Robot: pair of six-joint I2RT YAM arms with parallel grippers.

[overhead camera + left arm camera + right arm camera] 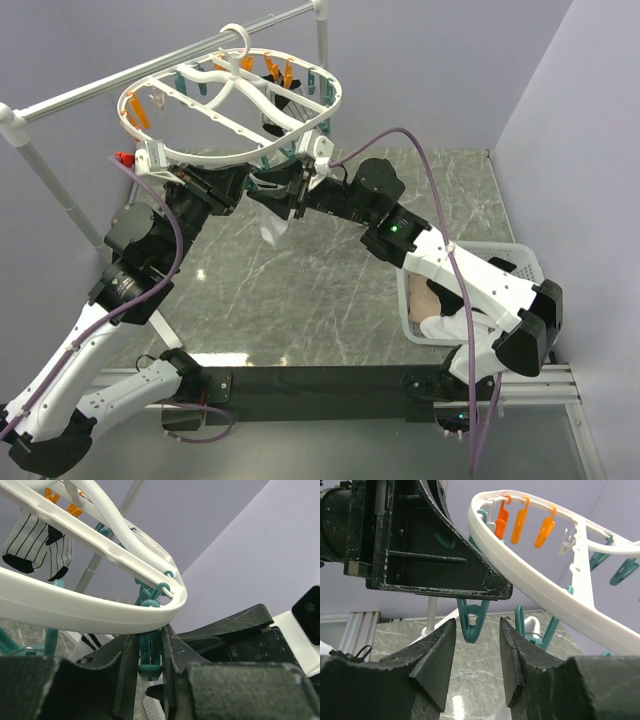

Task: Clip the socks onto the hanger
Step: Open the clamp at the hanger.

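The white oval hanger [330,100] hangs from the metal rail. My left gripper [243,182] is up under its near rim [100,612], shut on a teal clip [150,652] that hangs from the rim. My right gripper [298,195] faces it from the right and is open. In the right wrist view the same teal clip [471,622] hangs just beyond the fingertips [445,645], which do not touch it. A white sock [272,225] dangles below and between the two grippers; what holds it is hidden. A striped sock [37,545] hangs clipped at the far side.
The silver rail [150,70] and its right post [55,195] stand behind the hanger. A white lattice basket [520,262] at the right holds a pinkish sock [427,300]. Orange clips [520,522] and more teal clips [622,572] hang along the rim.
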